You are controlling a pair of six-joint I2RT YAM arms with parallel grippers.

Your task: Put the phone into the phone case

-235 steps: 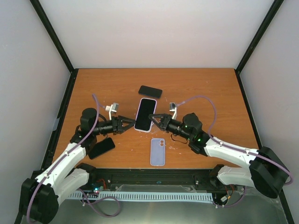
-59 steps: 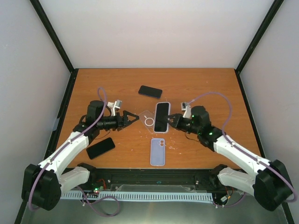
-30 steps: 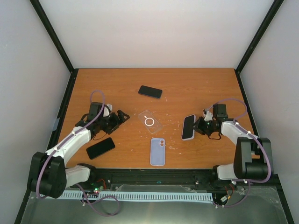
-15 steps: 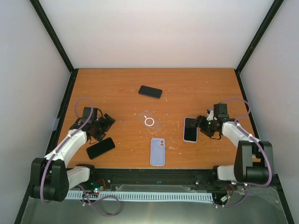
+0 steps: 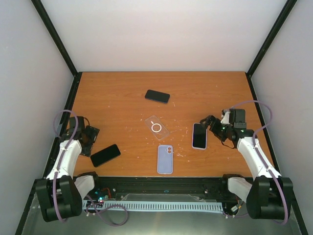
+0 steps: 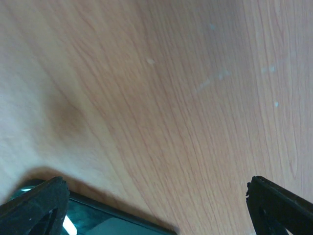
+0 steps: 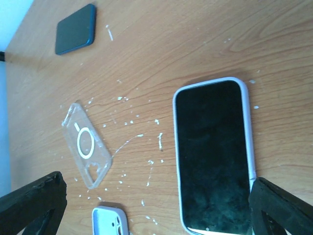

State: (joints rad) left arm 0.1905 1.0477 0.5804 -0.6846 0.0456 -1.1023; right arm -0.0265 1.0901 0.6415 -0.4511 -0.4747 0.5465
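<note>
Already in its lilac case: phone (image 5: 199,135), lilac-edged, lying flat and screen up on the table (image 5: 122,98), just in front of the right gripper (image 5: 208,123), whose fingers are spread wide and hold nothing. Clear case (image 5: 157,127), with a white ring on it, lies near the middle of the table, left of the phone and not touching it; which face is up cannot be told. Left gripper (image 5: 89,139), fingers likewise apart and empty, sits at the left edge beside the near dark phone (image 5: 105,154). Step in hand, by judgement: the cased phone is free and the insertion is done. The next move calls for drawing the arms back. Also present: far dark phone (image 5: 157,96); another lilac case (image 5: 165,159), back up, at the near edge. Surface: orange-brown wood grain, flecked white. Enclosure: plain white walls (image 5: 161,34), black frame posts (image 5: 54,36).
</note>
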